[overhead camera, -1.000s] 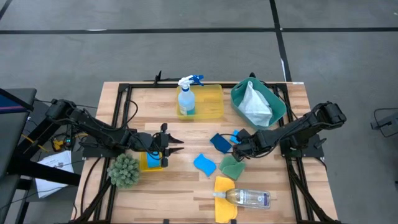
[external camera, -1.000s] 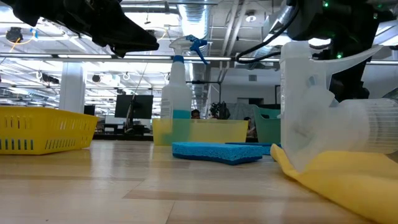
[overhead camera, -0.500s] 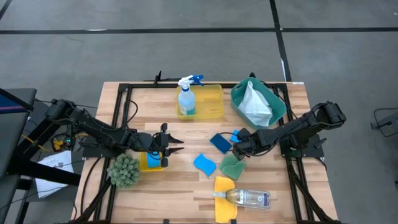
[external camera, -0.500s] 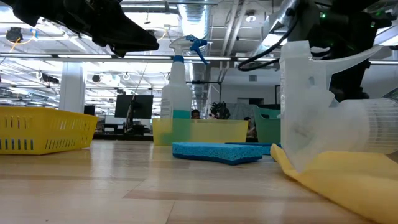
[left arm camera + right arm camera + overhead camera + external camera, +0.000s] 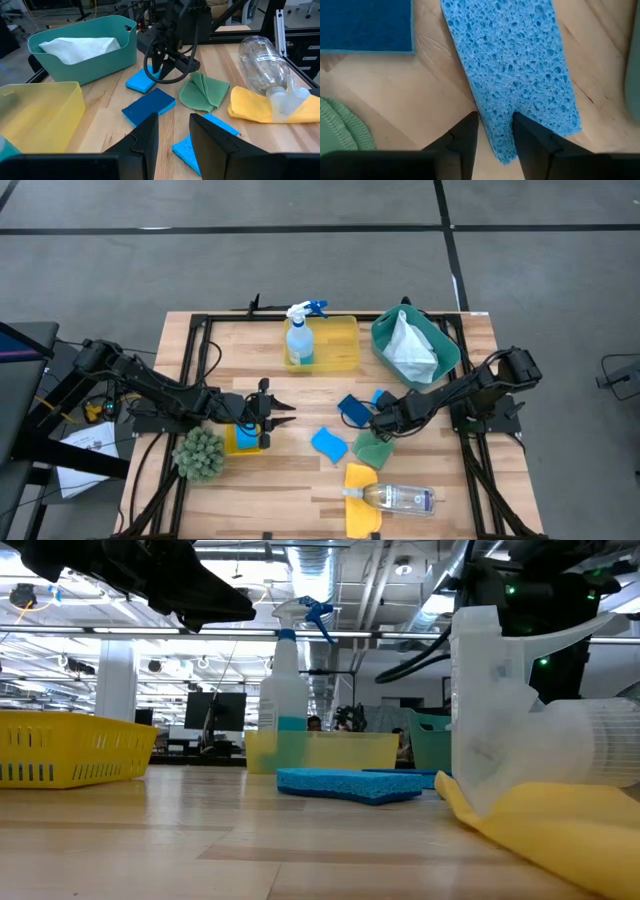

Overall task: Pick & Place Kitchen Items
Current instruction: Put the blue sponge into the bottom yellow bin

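A light blue sponge [image 5: 515, 65] lies flat on the table beside a dark blue sponge [image 5: 352, 409]. My right gripper [image 5: 495, 135] points down over the light sponge's near end, open, one finger off the sponge's long edge and the other over its top. Close by lie a second light blue sponge [image 5: 328, 444], a green cloth [image 5: 372, 448], and a clear bottle [image 5: 400, 498] on its side on a yellow cloth [image 5: 360, 485]. My left gripper [image 5: 285, 415] hangs open and empty at the table's left. My right gripper comes from above with its fingers astride one corner of the light blue sponge's end [image 5: 497, 145]. The sponge lies flat on the wood. Whether the fingers [image 5: 532, 137] touch it, I cannot tell.
A spray bottle [image 5: 299, 335] stands in the yellow tray [image 5: 340, 345] at the back. The teal bin [image 5: 440, 345] holds a white cloth [image 5: 408, 348]. A spiky green ball [image 5: 200, 452] and a small yellow tray [image 5: 243, 442] sit under the left arm.
My right gripper has sunk toward the light blue sponge and shifted slightly toward the table's left and near edge. The sponges, cloths and bottle lie where they were.
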`<move>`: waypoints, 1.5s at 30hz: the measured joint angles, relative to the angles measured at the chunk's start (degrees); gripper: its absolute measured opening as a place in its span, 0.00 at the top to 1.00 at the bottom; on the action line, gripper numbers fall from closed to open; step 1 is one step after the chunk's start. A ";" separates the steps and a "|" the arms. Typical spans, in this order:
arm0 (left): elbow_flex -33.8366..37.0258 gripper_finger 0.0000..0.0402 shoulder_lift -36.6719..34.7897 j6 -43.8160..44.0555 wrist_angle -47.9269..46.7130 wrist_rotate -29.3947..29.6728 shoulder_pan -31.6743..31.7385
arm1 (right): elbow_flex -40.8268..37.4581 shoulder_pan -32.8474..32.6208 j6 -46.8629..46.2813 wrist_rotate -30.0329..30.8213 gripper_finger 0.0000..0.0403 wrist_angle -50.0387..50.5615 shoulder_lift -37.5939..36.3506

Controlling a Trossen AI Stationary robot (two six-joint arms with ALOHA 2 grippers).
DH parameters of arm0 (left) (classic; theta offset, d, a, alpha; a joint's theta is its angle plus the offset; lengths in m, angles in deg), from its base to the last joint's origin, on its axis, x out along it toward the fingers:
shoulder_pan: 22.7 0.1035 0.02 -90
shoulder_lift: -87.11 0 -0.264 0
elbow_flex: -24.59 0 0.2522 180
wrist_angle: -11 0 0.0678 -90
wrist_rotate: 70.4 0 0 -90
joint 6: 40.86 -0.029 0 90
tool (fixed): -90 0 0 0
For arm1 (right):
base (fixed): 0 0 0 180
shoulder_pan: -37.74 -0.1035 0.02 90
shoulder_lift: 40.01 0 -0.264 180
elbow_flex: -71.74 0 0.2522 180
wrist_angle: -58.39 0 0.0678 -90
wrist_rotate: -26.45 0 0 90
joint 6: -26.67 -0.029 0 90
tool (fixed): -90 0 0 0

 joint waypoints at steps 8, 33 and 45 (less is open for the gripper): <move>-0.01 0.74 0.00 0.00 0.04 0.00 0.02 | 0.27 -0.53 1.42 0.33 0.98 2.71 -2.75; -0.02 0.74 0.00 0.87 0.00 0.02 0.01 | 7.60 -6.74 6.18 5.35 1.00 10.74 -3.06; -0.02 0.74 0.00 0.75 -0.04 -2.11 0.02 | 13.81 -13.07 26.51 7.94 1.00 8.07 -11.36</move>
